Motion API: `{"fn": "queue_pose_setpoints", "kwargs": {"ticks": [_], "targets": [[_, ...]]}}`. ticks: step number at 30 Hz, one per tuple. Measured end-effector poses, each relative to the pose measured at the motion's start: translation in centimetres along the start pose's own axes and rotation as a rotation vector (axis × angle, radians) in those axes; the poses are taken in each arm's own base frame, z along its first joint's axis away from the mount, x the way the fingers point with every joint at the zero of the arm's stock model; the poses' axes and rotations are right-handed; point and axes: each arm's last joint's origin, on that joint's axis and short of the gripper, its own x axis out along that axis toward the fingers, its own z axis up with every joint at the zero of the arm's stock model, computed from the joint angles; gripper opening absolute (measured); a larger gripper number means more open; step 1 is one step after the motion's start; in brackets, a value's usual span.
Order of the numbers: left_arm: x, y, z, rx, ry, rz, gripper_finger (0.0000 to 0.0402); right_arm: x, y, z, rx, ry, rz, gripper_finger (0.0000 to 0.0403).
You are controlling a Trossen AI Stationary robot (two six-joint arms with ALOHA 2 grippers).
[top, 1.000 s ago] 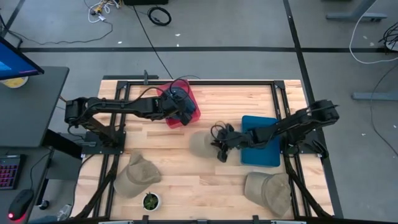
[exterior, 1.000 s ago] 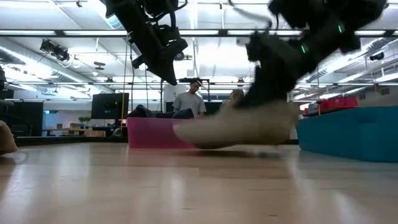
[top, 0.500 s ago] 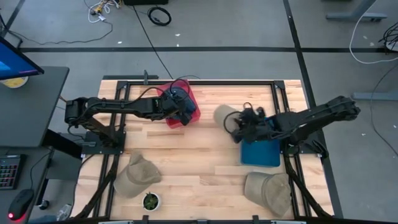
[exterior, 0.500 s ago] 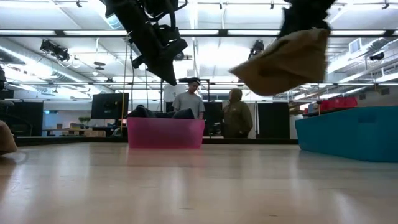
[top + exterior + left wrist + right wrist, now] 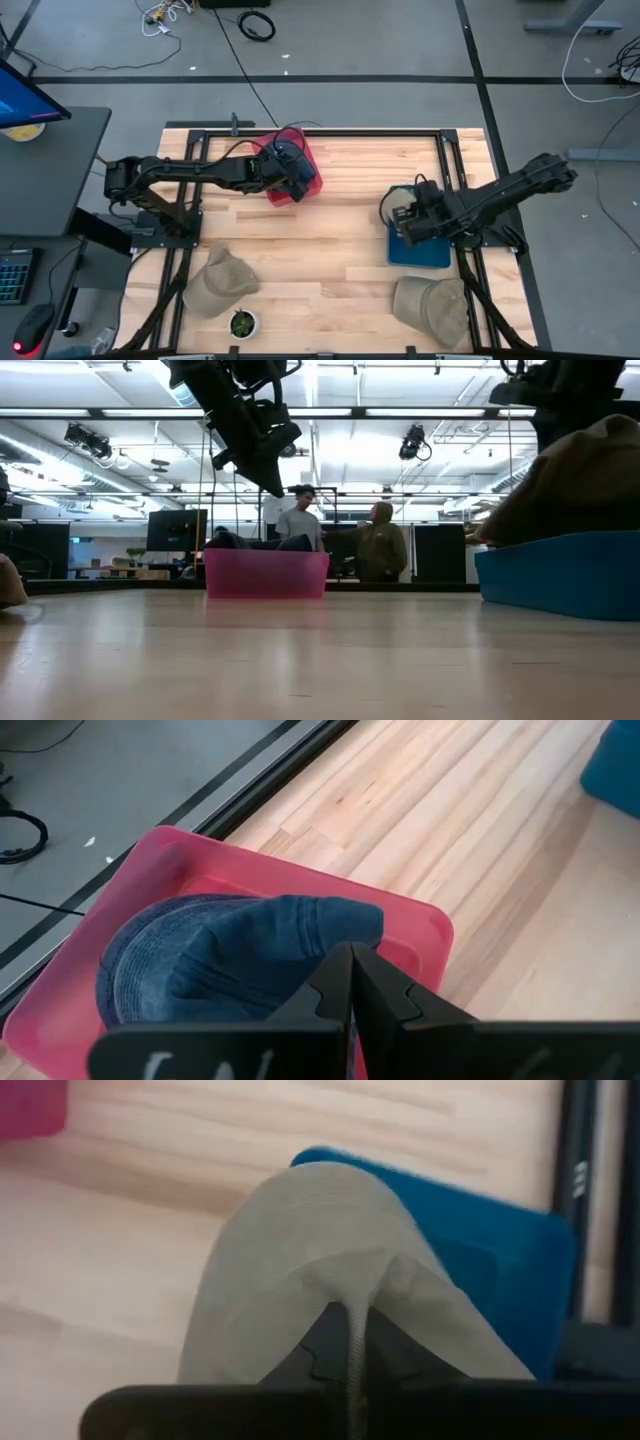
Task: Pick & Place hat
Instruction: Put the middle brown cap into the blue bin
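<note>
A tan hat (image 5: 585,475) is in my right gripper (image 5: 403,215), which is shut on it above the blue bin (image 5: 425,250). In the high view the gripper hides most of the hat; the right wrist view shows the hat (image 5: 310,1260) in front of the blue bin (image 5: 500,1270). My left gripper (image 5: 350,985) is shut and hovers over the pink bin (image 5: 300,178), touching nothing. A blue denim hat (image 5: 230,960) lies inside that pink bin (image 5: 420,935). My right gripper pinches a raised fold of the tan hat's cloth (image 5: 352,1315) between its two fingers. The hat bulges out past the fingers and hangs over the blue bin (image 5: 555,575). Whether its lower part rests in the bin, I cannot tell.
Two more tan hats lie near the table's near edge, one on the left (image 5: 220,282) and one on the right (image 5: 432,305). A small potted plant (image 5: 241,322) stands beside the left one. Bare wood lies in the table's middle. People stand in the room behind.
My right gripper has lifted the tan hat off the middle of the table, swung it up and toward the far edge, then carried it right and down over the blue bin. The hat has gone from lying on the wood to hanging at the bin.
</note>
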Motion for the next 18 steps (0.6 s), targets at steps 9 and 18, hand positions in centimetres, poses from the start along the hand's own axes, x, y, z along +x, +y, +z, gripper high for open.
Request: {"fn": "queue_pose_setpoints", "kwargs": {"ticks": [9, 18], "targets": [[0.0, 0.1, 0.0, 0.004, -0.009, 0.025, 0.0014, 2.2, 0.9, -1.6, 0.055, 0.006, -0.096, 0.0011], [0.0, 0.1, 0.0, 0.044, -0.010, 0.025, 0.0014, 2.8, 0.3, -1.9, 0.114, 0.002, -0.234, 0.0011]]}}
